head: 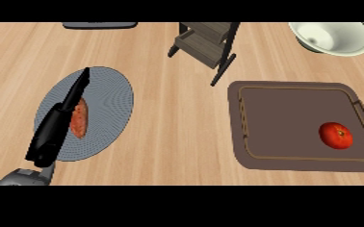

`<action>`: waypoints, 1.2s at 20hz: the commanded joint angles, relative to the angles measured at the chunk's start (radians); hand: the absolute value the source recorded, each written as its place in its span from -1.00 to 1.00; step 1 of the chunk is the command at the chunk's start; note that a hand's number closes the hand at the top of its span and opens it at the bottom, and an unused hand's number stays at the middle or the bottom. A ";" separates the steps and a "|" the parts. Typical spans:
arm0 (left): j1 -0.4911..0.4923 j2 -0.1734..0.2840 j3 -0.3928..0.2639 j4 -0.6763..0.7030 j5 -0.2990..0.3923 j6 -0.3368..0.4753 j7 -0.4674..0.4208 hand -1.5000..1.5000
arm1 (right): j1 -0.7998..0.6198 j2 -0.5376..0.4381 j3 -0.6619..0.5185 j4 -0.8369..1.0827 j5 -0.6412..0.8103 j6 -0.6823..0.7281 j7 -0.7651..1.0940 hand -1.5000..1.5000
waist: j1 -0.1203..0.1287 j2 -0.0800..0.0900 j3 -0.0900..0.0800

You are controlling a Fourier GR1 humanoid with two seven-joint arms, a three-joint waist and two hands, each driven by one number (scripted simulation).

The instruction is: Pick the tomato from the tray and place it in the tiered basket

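One round red tomato [335,135] lies at the right end of the single brown rectangular tray [284,162]. Beyond the tray stands one dark tiered basket [204,44] (slatted, wood-toned shelves). One left hand [58,120], fingers straight, hovers over one grey round placemat [107,106]. One white bowl [331,37] occupies the light wooden surface [177,134].
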 commanded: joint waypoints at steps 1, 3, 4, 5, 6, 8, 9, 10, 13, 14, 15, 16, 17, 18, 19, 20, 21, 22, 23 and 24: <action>-0.028 -0.018 0.002 -0.011 -0.017 0.001 0.031 0.00 | -0.003 -0.038 0.019 -0.155 -0.005 0.017 0.245 -1.00 | 0.006 0.004 0.003; -0.039 -0.017 0.006 0.012 -0.013 -0.032 0.023 0.00 | -0.045 0.007 0.067 -0.199 0.021 -0.001 0.355 -1.00 | 0.017 0.007 0.004; -0.019 -0.018 0.009 -0.007 -0.029 -0.018 0.006 0.00 | -0.027 0.043 0.102 -0.230 0.057 -0.036 0.402 -1.00 | 0.020 0.007 0.004; -0.020 -0.070 -0.015 0.020 -0.054 0.001 -0.016 0.00 | -0.055 0.075 0.097 -0.191 0.077 -0.013 0.386 -1.00 | 0.022 0.009 0.004; -0.004 -0.011 0.008 -0.040 -0.037 -0.029 0.045 0.00 | -0.064 0.071 0.134 -0.275 0.064 -0.027 0.484 -1.00 | 0.026 0.006 0.004; -0.028 -0.046 -0.001 0.008 -0.035 -0.038 0.012 0.00 | -0.129 0.135 0.210 -0.260 0.116 -0.061 0.553 -1.00 | 0.033 0.010 0.003; -0.045 -0.035 0.022 0.025 -0.017 -0.055 0.013 0.00 | -0.097 0.168 0.256 -0.242 0.191 -0.098 0.532 -1.00 | 0.031 0.011 0.004; -0.035 -0.027 0.027 -0.007 -0.031 -0.047 0.011 0.00 | -0.149 0.160 0.251 -0.208 0.167 -0.056 0.564 -1.00 | 0.038 0.010 0.004; -0.059 -0.028 0.047 0.018 -0.007 -0.075 0.006 0.00 | -0.112 0.166 0.301 -0.115 0.263 -0.052 0.501 -1.00 | 0.033 0.012 0.004; -0.052 -0.024 0.055 0.036 -0.015 -0.069 -0.010 0.00 | -0.101 0.197 0.370 -0.161 0.298 -0.063 0.548 -1.00 | 0.033 0.011 0.003; -0.041 -0.062 0.012 0.000 -0.044 -0.042 0.020 0.00 | -0.125 0.190 0.365 -0.136 0.296 -0.039 0.564 -1.00 | 0.035 0.010 0.004; -0.028 -0.044 0.032 0.019 -0.044 -0.051 -0.022 0.00 | -0.103 0.165 0.353 -0.115 0.310 -0.031 0.534 -1.00 | 0.029 0.010 0.004; -0.008 -0.012 0.061 -0.001 -0.005 -0.087 -0.024 0.00 | -0.142 0.188 0.357 -0.061 0.322 -0.038 0.557 -1.00 | 0.043 0.011 0.004; -0.040 -0.064 0.019 0.001 -0.060 -0.032 0.016 0.00 | -0.119 0.135 0.326 -0.090 0.271 0.004 0.567 -1.00 | 0.023 0.008 0.004; -0.027 -0.064 0.012 0.012 -0.064 -0.042 -0.001 0.00 | -0.119 0.187 0.374 -0.045 0.336 -0.037 0.559 -1.00 | 0.031 0.011 0.004; -0.023 -0.029 0.072 0.025 -0.026 -0.067 -0.027 0.00 | -0.080 0.178 0.369 -0.073 0.349 -0.051 0.556 -1.00 | 0.022 0.008 0.004; -0.053 -0.063 0.038 0.057 -0.058 -0.052 -0.034 0.00 | -0.143 0.236 0.424 -0.026 0.394 -0.048 0.590 -1.00 | 0.033 0.013 0.004; -0.024 -0.025 0.088 0.021 -0.019 -0.075 -0.023 0.00 | -0.106 0.210 0.393 -0.089 0.357 -0.038 0.624 -1.00 | 0.024 0.007 0.004; 0.000 -0.051 0.044 0.012 -0.060 -0.054 -0.030 0.00 | -0.103 0.261 0.445 -0.009 0.436 -0.073 0.568 -1.00 | 0.032 0.010 0.004; -0.025 -0.080 0.007 -0.030 -0.096 -0.027 0.040 0.00 | -0.074 0.218 0.421 -0.043 0.407 -0.042 0.569 -1.00 | 0.021 0.007 0.005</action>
